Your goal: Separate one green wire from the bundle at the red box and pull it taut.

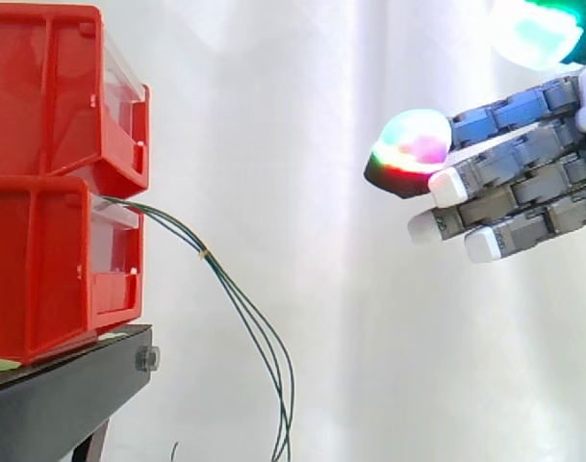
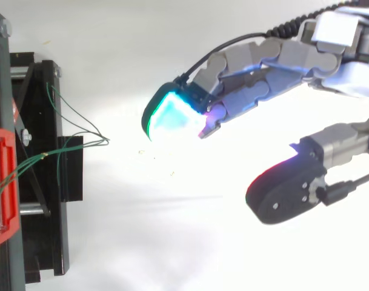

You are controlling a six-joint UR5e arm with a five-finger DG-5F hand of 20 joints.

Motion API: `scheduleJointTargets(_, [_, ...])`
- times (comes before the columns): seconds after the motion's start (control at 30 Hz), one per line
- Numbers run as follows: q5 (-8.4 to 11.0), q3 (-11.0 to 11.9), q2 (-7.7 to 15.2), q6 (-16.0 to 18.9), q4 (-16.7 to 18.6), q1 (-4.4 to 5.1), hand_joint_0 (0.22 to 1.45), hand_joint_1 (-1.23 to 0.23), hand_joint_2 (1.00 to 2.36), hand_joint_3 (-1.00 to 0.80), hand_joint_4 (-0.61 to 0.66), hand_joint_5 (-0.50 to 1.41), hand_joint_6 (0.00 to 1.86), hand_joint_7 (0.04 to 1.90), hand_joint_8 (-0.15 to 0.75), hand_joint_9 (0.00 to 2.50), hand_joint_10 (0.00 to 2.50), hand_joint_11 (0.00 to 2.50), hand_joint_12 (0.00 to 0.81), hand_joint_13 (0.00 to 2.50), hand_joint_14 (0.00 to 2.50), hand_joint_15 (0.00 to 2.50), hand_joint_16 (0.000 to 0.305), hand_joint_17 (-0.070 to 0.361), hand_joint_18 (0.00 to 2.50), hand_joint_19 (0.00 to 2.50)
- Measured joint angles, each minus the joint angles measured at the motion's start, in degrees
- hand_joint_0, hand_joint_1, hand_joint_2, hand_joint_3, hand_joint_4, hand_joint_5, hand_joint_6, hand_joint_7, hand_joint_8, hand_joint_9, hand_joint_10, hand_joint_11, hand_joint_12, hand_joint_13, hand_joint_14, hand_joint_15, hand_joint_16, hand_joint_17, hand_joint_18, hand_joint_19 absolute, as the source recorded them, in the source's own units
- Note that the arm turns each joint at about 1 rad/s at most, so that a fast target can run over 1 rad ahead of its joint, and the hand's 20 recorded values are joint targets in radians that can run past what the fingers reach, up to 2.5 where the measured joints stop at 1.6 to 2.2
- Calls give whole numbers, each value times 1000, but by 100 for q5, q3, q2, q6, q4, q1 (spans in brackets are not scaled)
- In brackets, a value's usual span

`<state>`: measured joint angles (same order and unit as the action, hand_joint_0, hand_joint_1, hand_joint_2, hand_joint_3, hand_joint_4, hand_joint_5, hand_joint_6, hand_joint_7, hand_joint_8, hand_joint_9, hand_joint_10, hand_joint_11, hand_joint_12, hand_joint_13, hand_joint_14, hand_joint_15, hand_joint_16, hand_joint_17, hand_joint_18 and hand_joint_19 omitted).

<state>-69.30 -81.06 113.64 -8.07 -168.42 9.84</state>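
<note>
Hovering open with straight fingers, your hand (image 1: 523, 183) held nothing.
Green wires (image 1: 205, 253) left the lower red box (image 1: 52, 279), ends cut off below, well apart from it.

**No Words To Read**

No letters, numbers or signs can be read here. The red boxes (image 1: 52, 183) have plain red sides and clear fronts. The black stand (image 1: 62, 404) under them looks plain too. The hand (image 1: 533, 183) has no writing that can be made out.
</note>
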Motion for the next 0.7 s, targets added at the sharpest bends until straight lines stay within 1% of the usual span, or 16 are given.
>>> scheduleJointTargets(0.13, [58,-22,21,-115,124,49,548,-592,1006,-427,246,-231,502,757,293,534,4,222,354,471,3,103,52,117,550,215])
scheduleJointTargets(0.23, [154,-41,100,-183,307,70,548,-589,1005,-426,246,-231,502,757,293,530,5,212,359,440,3,101,53,119,518,204])
scheduleJointTargets(0.3, [212,-47,189,-196,442,81,542,-590,1006,-426,248,-231,502,760,290,492,4,214,361,352,0,61,54,122,427,191])
scheduleJointTargets(0.37, [246,-48,297,-203,545,89,527,-593,1006,-433,243,-233,502,761,293,418,4,187,361,201,0,0,55,124,307,140])
scheduleJointTargets(0.43, [270,-48,378,-215,607,93,516,-592,1006,-432,241,-236,502,767,293,378,3,172,369,139,0,0,57,128,216,107])
scheduleJointTargets(0.5, [306,-49,462,-222,648,95,515,-591,1004,-436,238,-237,502,766,291,365,5,155,369,114,0,0,57,128,189,90])
scheduleJointTargets(0.53, [324,-49,499,-222,657,95,511,-571,1004,-435,232,-242,502,778,286,326,4,175,366,78,0,0,56,127,123,116])
scheduleJointTargets(0.7, [378,-50,665,-222,690,97,506,-570,1005,-438,230,-244,502,781,285,287,3,154,366,58,0,0,57,128,110,117])
